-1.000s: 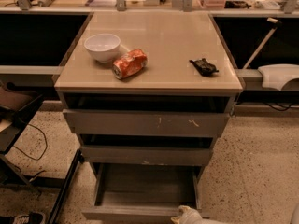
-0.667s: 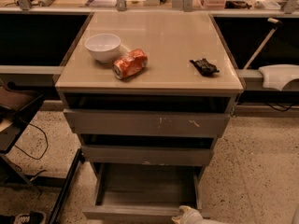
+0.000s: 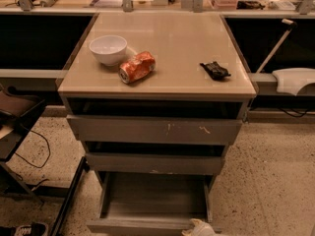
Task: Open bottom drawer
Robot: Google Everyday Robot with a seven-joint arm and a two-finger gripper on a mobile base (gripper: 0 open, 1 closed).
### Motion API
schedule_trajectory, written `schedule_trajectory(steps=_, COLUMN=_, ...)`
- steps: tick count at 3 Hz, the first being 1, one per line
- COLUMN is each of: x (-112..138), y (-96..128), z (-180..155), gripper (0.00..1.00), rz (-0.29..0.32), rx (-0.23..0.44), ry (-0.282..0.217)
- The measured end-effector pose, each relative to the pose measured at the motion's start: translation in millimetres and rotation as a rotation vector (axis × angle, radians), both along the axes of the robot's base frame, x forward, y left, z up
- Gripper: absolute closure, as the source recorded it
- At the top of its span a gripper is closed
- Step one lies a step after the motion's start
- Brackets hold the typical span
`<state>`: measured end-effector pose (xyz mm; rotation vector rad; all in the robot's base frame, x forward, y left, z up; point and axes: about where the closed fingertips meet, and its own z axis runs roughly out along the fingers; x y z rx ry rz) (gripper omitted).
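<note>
The bottom drawer [image 3: 152, 203] stands pulled far out of the cabinet, its shallow grey box empty and its plain front panel [image 3: 138, 226] at the lower edge of the view. Above it are the mid-sized drawer front [image 3: 155, 163] and the widest front with white scratch marks [image 3: 155, 130], both pulled out a little. My gripper [image 3: 199, 228] shows only as a pale tip at the bottom edge, at the right end of the bottom drawer's front panel.
On the cabinet's beige top [image 3: 187, 43] lie a white bowl [image 3: 108, 49], a crushed orange can [image 3: 137, 67] and a small black object [image 3: 214, 70]. A chair base and cables [image 3: 29, 166] stand at the left. Speckled floor [image 3: 266, 181] lies at the right.
</note>
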<state>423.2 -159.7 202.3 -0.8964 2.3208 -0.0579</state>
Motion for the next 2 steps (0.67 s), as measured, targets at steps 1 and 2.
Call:
schedule_trajectory(steps=1, x=0.0, y=0.0, z=0.0, gripper=0.81, rz=0.0, rx=0.0, ry=0.0)
schedule_trajectory(steps=2, x=0.0, y=0.0, z=0.0, gripper=0.58, rz=0.0, rx=0.0, ry=0.0)
